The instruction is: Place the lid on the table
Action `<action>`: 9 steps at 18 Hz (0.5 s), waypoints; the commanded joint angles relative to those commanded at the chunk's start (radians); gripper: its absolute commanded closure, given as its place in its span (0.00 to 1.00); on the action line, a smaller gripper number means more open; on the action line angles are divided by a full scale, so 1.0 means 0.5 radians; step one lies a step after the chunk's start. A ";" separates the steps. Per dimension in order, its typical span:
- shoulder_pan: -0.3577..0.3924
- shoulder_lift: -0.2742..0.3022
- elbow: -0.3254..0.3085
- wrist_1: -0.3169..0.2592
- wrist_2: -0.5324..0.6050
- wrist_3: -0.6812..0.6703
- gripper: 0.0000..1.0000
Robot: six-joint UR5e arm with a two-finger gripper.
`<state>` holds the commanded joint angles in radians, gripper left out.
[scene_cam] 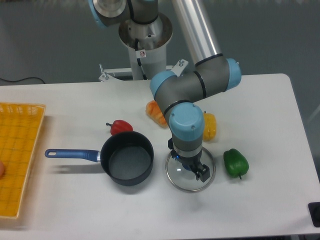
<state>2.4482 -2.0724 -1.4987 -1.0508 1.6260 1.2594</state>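
Lid [190, 176] under downward-pointing gripper [191, 169], seemingly touching.

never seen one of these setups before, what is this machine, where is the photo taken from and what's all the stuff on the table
This is one robot arm, grey with blue joints, mounted at the back of a white table. The single picture comes from a fixed camera looking down from the front. At the arm's tip is a gripper with two fingers, positioned right over a round glass lid lying next to a dark saucepan with a blue handle. Whether the fingers are closed on the lid's knob cannot be seen from here. Also on the table: a red pepper, a green pepper, a yellow pepper, an orange pepper partly behind the arm, and a yellow mesh tray at the left edge.
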 joint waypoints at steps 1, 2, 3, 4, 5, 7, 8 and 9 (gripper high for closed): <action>-0.009 0.012 -0.003 0.000 0.000 0.000 0.00; -0.021 0.021 -0.009 0.000 0.000 0.000 0.00; -0.037 0.025 -0.009 0.000 0.003 0.000 0.00; -0.043 0.034 -0.006 0.000 -0.003 0.000 0.00; -0.046 0.055 -0.006 0.000 -0.015 0.006 0.00; -0.101 0.068 -0.021 0.006 0.000 -0.006 0.00; -0.129 0.064 -0.034 0.027 0.021 -0.018 0.00; -0.132 0.074 -0.037 0.049 0.018 -0.028 0.00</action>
<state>2.3823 -2.0356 -1.5171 -1.0263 1.6352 1.2456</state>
